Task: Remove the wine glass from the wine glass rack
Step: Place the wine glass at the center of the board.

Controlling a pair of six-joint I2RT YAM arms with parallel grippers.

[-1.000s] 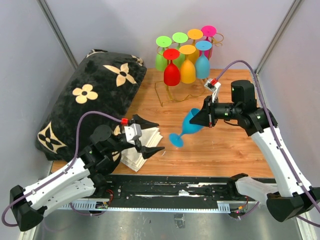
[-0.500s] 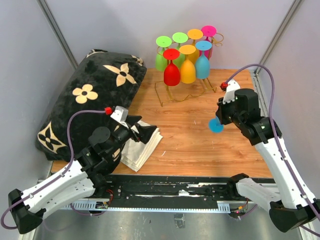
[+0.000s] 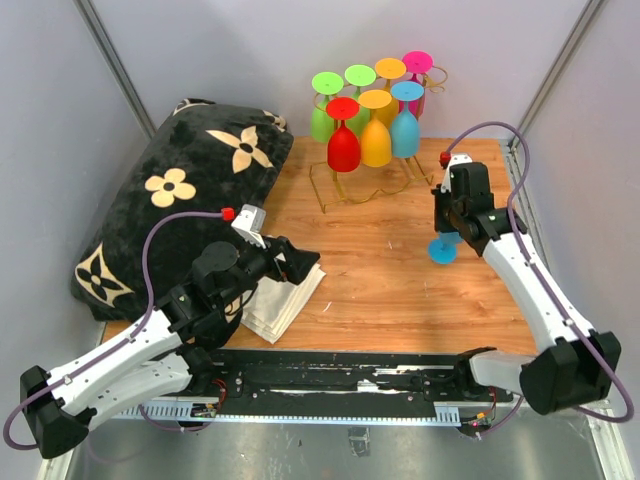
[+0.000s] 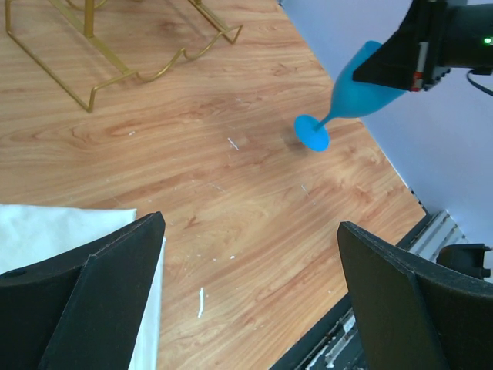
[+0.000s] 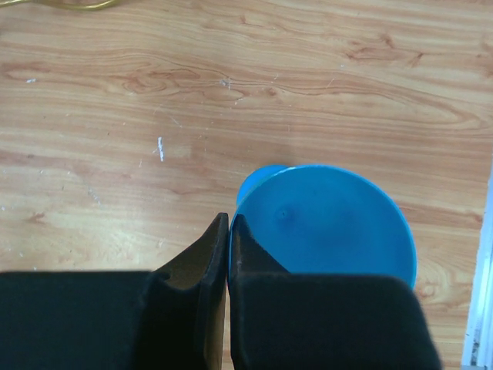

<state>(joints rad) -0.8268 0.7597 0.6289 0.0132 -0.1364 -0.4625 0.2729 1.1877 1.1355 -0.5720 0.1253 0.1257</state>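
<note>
The wine glass (image 4: 362, 86), already off the wine glass rack (image 4: 115, 79), is pinched by the closed right claw (image 5: 229, 225). Only setting it down below is judged left. The left claw (image 4: 250, 223) is spread wide, empty.

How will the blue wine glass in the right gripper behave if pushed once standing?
The blue wine glass has a wide bowl on a thin stem and small foot, so a push probably tips it. On its side it would likely roll. Opaque colour suggests light plastic.
</note>
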